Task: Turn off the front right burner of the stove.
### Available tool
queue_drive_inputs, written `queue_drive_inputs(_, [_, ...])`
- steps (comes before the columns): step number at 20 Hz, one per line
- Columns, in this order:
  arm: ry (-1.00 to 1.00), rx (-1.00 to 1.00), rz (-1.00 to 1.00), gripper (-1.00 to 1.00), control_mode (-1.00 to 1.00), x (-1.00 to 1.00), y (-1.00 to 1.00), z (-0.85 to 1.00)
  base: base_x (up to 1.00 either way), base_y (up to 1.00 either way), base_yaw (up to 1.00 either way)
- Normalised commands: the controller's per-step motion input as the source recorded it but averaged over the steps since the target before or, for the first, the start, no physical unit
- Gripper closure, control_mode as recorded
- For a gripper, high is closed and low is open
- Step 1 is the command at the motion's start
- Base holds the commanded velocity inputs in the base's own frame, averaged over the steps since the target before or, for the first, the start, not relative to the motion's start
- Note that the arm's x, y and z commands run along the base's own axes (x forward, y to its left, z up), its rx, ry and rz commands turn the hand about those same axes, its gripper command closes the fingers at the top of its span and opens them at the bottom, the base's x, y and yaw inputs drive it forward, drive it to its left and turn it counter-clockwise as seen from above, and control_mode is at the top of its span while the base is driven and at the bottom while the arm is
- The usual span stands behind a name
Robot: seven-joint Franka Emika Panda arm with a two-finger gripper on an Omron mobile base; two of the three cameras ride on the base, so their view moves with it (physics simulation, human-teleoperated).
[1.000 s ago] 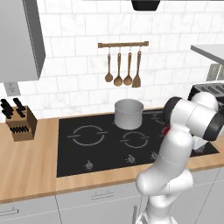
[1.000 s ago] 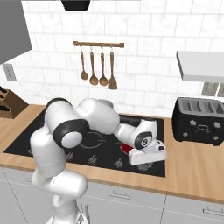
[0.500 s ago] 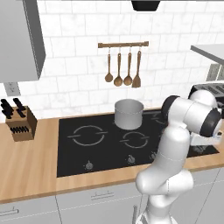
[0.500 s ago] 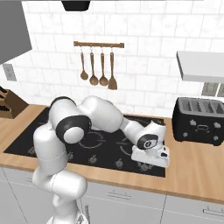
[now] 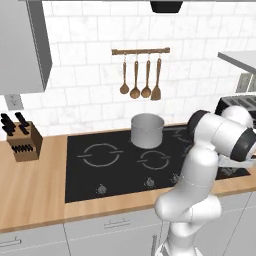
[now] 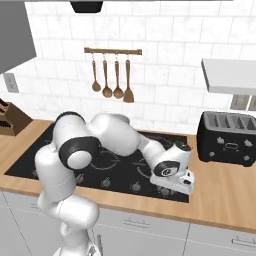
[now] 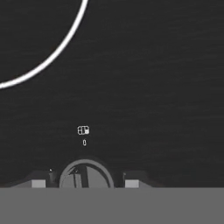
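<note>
Left base view, left to right: knife block [image 5: 22, 141] on the wooden table [image 5: 35, 195], well left of the stove [image 5: 120, 167]. Stove is black glass with grey ring zones; small silver knobs in a row along its front edge, e.g. one knob [image 5: 102, 189] front left. Steel pot [image 5: 147, 131] sits on a rear zone near the stove's middle. Utensil rack [image 5: 140, 72] with four wooden utensils hangs on the tiled wall above it. White arm covers the stove's right end; toaster [image 5: 235, 106] partly hidden behind the arm.

Right base view: arm reaches from lower left across the stove [image 6: 125, 172]; the jaws [image 6: 172, 189] are down at the front right corner of the glass, right at the knob row. Black toaster [image 6: 227, 137] stands on the table to the right, apart from the stove.

Hand view: black glass, a white ring arc [image 7: 52, 48] upper left, a small printed icon [image 7: 83, 130] in the middle, and a round silver knob [image 7: 85, 176] at the bottom edge between the two finger tips [image 7: 131, 181]. Jaws sit either side of the knob, a little open; cannot tell whether they touch it. No red disc visible on the front right burner; that zone is partly visible in the right base view, grey on black where it was red before, so it looks off.
</note>
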Motion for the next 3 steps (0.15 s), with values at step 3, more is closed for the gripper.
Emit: queue_drive_inputs(3, [0.0, 0.0, 0.0, 1.0, -1.0, 0.0, 0.0, 0.0, 0.0, 0.0, 0.0])
